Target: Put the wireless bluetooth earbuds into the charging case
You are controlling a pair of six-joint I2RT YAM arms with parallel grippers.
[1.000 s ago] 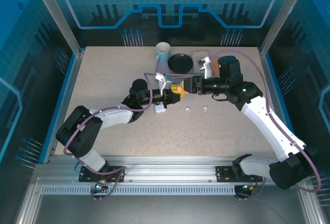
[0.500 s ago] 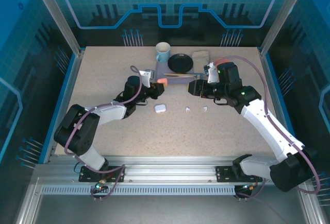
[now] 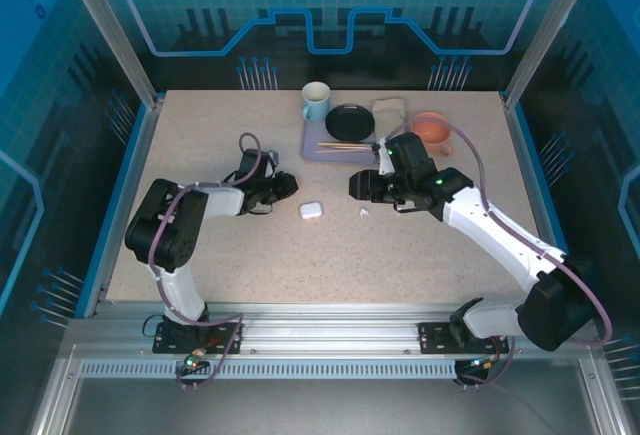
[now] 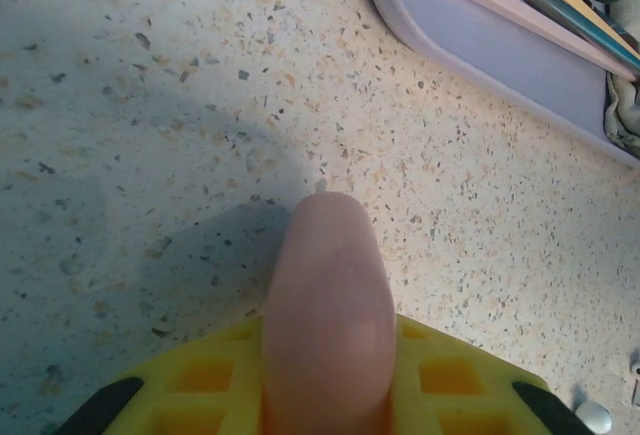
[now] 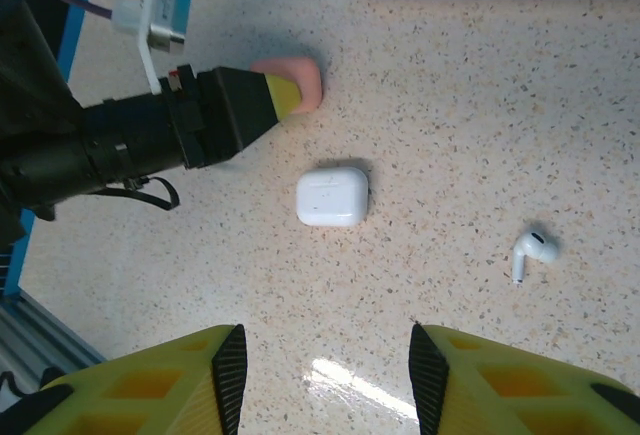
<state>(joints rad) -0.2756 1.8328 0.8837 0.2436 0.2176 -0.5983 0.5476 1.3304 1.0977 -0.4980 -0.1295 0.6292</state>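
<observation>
My left gripper (image 4: 328, 360) is shut on a salmon-pink charging case (image 4: 328, 300), held low over the table left of centre; the right wrist view shows that pink case (image 5: 298, 83) at the left gripper's (image 5: 283, 96) yellow tips. Close to its right lies a shut white charging case (image 3: 311, 211) (image 5: 332, 196). One white earbud (image 3: 364, 214) (image 5: 530, 253) lies farther right on the table. My right gripper (image 5: 322, 380) (image 3: 360, 187) hangs open above the table, near the white case, with nothing between its fingers. The pink earbuds are out of view.
A lavender tray (image 3: 312, 141) at the back holds a black bowl (image 3: 350, 120) and chopsticks (image 3: 345, 145); its corner (image 4: 470, 40) is near the left gripper. A mug (image 3: 316, 101), a folded cloth (image 3: 388, 108) and an orange cup (image 3: 432, 127) stand around it.
The left gripper carried the pink case from near the tray down and left to the table. The right arm came down and turned, covering one white earbud and uncovering the orange cup.
</observation>
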